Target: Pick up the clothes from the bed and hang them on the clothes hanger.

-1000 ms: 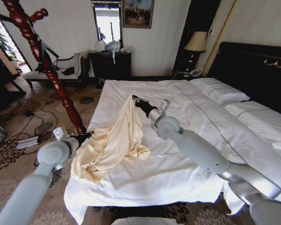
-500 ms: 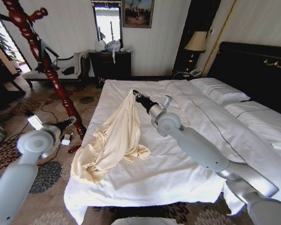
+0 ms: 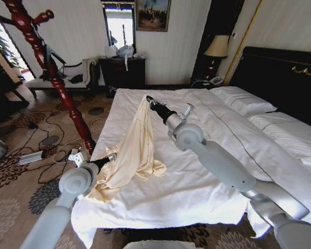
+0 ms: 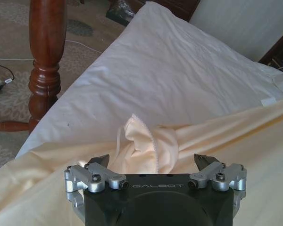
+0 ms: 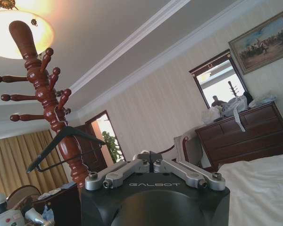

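Your right tool (image 3: 149,98), upper centre, pinches the clothes (image 3: 129,150) up off the bed (image 3: 197,192); your left tool (image 4: 153,162), jaws wide, hovers at the fabric's lower-left fold.

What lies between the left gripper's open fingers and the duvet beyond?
In the left wrist view, a bunched fold of the clothes sits before the left gripper; beyond it the bed is bare.

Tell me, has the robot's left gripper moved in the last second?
Yes. The left gripper swung out over the carpet and came back toward the bed; its open jaws now sit at the clothes.
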Controlling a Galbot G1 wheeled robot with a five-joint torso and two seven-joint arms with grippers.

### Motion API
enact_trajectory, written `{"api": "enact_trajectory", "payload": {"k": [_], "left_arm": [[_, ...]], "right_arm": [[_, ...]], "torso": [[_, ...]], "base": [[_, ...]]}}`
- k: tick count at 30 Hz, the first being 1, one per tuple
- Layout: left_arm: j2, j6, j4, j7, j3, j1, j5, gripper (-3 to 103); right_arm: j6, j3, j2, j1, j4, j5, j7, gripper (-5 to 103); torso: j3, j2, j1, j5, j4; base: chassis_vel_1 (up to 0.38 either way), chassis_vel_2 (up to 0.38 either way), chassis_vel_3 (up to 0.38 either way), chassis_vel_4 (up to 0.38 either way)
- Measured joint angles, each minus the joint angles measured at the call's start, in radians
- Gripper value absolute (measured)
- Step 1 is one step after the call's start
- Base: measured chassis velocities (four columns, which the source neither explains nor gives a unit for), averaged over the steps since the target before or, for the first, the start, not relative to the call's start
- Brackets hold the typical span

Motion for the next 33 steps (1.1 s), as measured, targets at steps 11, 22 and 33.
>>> {"api": "enact_trajectory", "payload": {"k": [11, 22, 33], "left_arm": [[-0.068, -0.043, 0.109, 0.041, -0.036, -0.065, 0.003, 90], [-0.108, -0.051, 0.17, 0.062, -0.034, -0.094, 0.006, 47], [-0.107, -0.047, 0.185, 0.077, -0.038, -0.092, -0.005, 15]], "right_arm": [[0.001, -0.002, -0.008, -0.006, 0.003, -0.002, 0.0, 0], [0.008, -0.008, -0.013, -0.003, 0.009, 0.0, -0.001, 0], [0.01, 0.001, -0.022, -0.004, 0.003, 0.003, -0.003, 0]], "torso": [[0.0, 0.0, 0.0, 0.0, 0.0002], [0.0, 0.0, 0.0, -0.0001, 0.0001], [0.0, 0.0, 0.0, -0.0002, 0.0001]], "base": [[0.0, 0.0, 0.0, 0.0], [0.0, 0.0, 0.0, 0.0], [0.0, 0.0, 0.0, 0.0]]}}
